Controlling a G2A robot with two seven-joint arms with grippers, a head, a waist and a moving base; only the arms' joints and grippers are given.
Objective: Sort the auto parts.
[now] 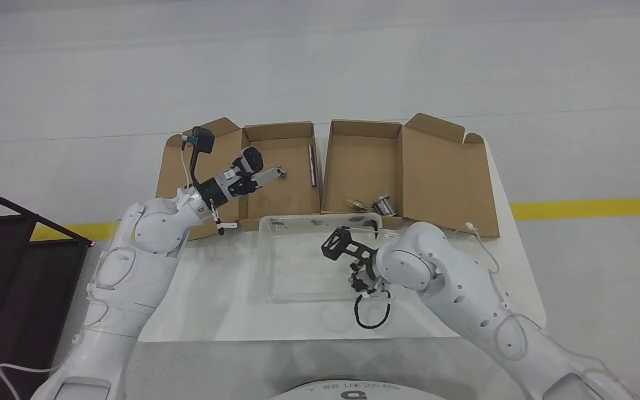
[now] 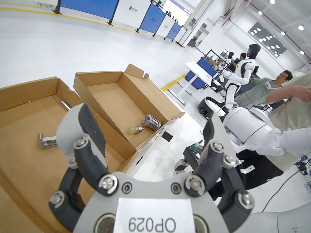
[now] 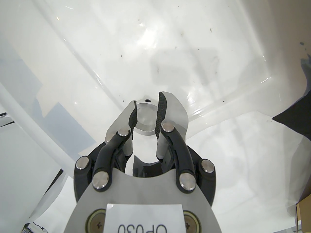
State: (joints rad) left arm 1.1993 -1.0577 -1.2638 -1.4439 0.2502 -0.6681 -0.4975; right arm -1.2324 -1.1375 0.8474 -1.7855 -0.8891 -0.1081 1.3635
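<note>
Pinching round metal part [image 3: 145, 120] between fingers drawn narrow on its sides, right gripper [image 3: 147, 99] sits at corner wall of clear bin [image 1: 300, 270]. Part's flat face turned toward wrist; long axis unclear. Bin floor stretches open beyond fingertips. Left gripper [image 1: 278, 174], fingers spread wide, holding nothing, hovers behind bin over cardboard box [image 1: 290, 197].

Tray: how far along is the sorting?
Done: a rod and a bracket in the left box, a pale capsule and a metal cylinder in the right box. In hand: the right hand is shut on a disc in the tray; the left hand hangs open over the left box. Left: boxing that disc.
</note>
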